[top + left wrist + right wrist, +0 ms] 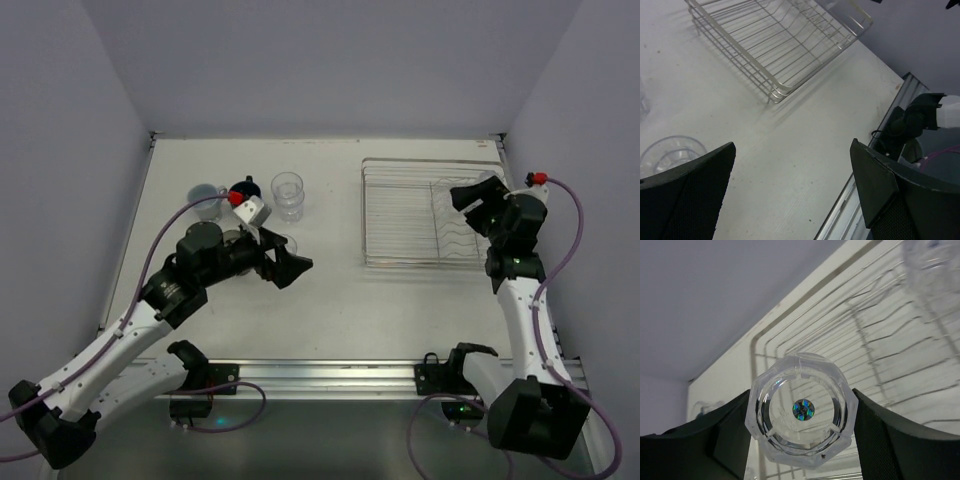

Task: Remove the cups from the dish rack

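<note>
The silver wire dish rack (405,215) stands at the right of the table. My right gripper (478,195) is over its right end, shut on a clear glass tumbler (801,427) whose base with a shiny sticker faces the camera, held between both fingers (880,440). A second clear glass (932,265) shows blurred over the rack wires. At the left stand a light blue-grey mug (205,193), a dark navy mug (243,188) and a clear tumbler (288,195). My left gripper (285,265) is open and empty beside another clear glass (670,152).
The rack (780,45) lies ahead of my left gripper (792,145), with bare table between. The metal rail at the table's near edge (330,375) carries both arm bases. Walls close the table in on three sides.
</note>
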{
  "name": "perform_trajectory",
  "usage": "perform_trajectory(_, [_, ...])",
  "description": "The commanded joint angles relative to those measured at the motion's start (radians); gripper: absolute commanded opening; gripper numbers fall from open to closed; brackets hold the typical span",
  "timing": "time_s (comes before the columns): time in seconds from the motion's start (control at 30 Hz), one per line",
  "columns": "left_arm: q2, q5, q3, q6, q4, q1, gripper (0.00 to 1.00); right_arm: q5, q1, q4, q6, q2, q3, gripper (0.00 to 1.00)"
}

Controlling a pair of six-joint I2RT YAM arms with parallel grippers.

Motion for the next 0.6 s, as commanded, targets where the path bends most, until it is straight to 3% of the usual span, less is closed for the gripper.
perform_trajectory(0.0, [0.065, 0.17, 0.007, -0.159, 0.195, 0.004, 1.0, -0.34, 0.066, 0.204, 0.158, -0.069, -0.051, 0.22])
perform_trajectory(0.2, [0.203, 0.242, -0.007, -0.313, 0.455, 0.001, 0.98, -0.55, 0.261, 0.446, 0.343, -0.128, -0.14, 0.24])
perform_trajectory(0.33, [0.299, 0.29, -0.001, -0.402, 0.64, -0.021, 0.91, -0.58, 0.393, 0.561, 0.415, -0.097, -0.18, 0.24])
perform_trajectory(0.57, [0.42, 0.271, 0.036, -0.443, 0.723, -0.07, 0.8, -0.647, 0.476, 0.782, 0.51, 0.007, -0.243, 0.24])
